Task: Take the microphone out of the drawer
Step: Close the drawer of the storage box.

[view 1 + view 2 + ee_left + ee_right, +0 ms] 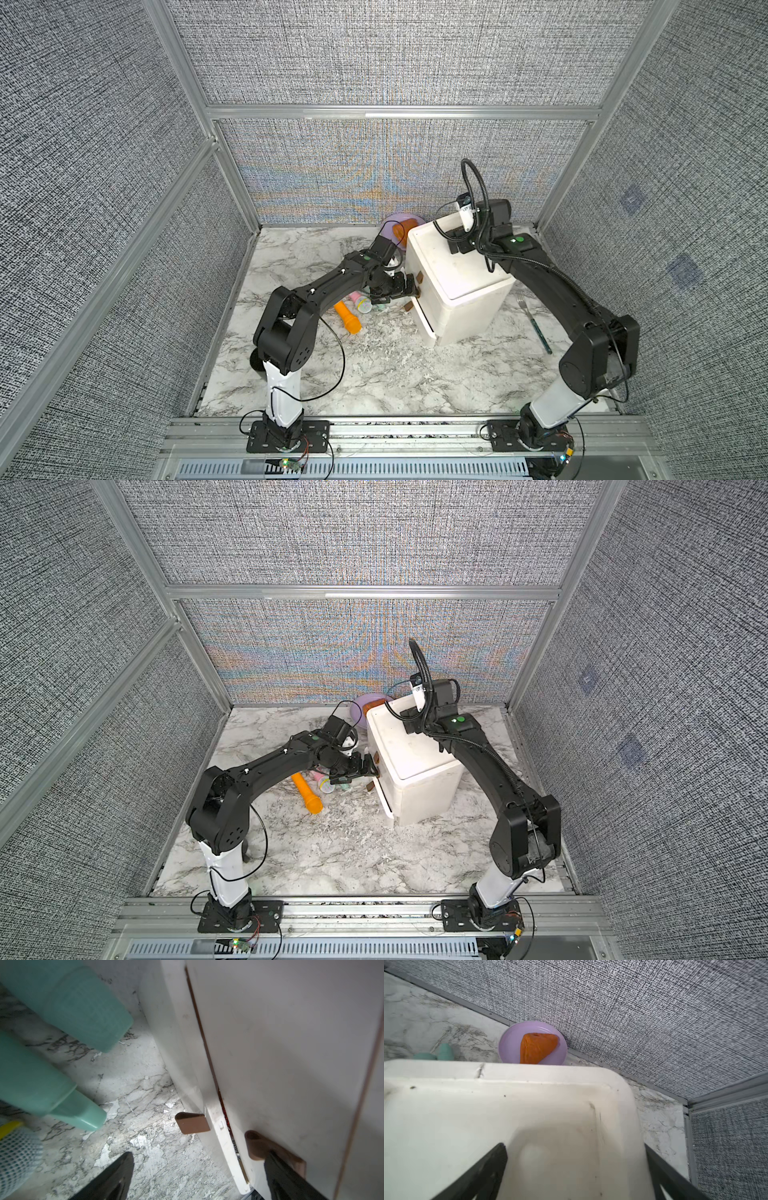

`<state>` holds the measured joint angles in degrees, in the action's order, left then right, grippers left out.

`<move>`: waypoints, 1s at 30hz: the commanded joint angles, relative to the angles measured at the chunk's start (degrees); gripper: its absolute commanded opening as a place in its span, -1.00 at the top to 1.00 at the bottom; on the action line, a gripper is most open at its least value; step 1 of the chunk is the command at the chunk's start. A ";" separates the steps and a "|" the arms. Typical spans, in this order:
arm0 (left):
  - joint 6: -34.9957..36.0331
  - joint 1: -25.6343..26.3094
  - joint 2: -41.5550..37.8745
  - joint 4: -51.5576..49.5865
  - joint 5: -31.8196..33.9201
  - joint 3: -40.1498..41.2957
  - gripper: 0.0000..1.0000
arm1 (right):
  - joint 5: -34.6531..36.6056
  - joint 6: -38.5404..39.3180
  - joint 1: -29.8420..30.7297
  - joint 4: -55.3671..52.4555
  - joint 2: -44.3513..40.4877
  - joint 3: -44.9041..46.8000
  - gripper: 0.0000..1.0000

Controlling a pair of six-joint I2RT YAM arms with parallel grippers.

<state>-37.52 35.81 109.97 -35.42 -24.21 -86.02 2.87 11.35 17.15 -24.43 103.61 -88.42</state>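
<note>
On the white marble-patterned tabletop [374,374], nearest on the right, a metal fork with a green handle [535,326] lies flat beside the white plastic drawer cabinet [465,291]. Left of the cabinet lies an orange plastic torch-shaped cylinder [348,318]. Just beyond it is the toy microphone [360,301], with a pink handle and a white-and-blue mesh head.

The microphone is out on the table, lying flat. Its long axis runs diagonally, roughly parallel to the orange cylinder, with the handle toward the far left and the head toward the near right and the cabinet. Two pale green plastic pieces [79,1005] lie just beside its head.

The left gripper [198,1154] is spread wide at the cabinet's front and holds nothing. One finger [284,1176] lies against the upper brown handle [255,1145], on the drawer above the lowest; the other hangs over the marble. The lowest drawer [187,1043], with its lower brown handle [192,1123], sits slightly proud, leaving a thin dark gap. What the drawers hold is hidden.

The right gripper [574,1147] is spread wide over the cabinet's top, empty. Farthest back, against the wall, a round lilac plate [508,1043] carries an orange wedge-shaped lump [537,1048].
</note>
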 commanded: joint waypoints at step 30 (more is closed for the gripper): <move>-2.56 2.61 -8.27 12.71 1.07 11.72 -0.96 | -12.75 10.62 -4.31 -11.22 -0.44 -0.84 -0.95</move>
<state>-40.51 38.44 102.08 -25.56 -22.68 -75.48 -8.05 20.03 12.93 -29.93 102.74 -90.08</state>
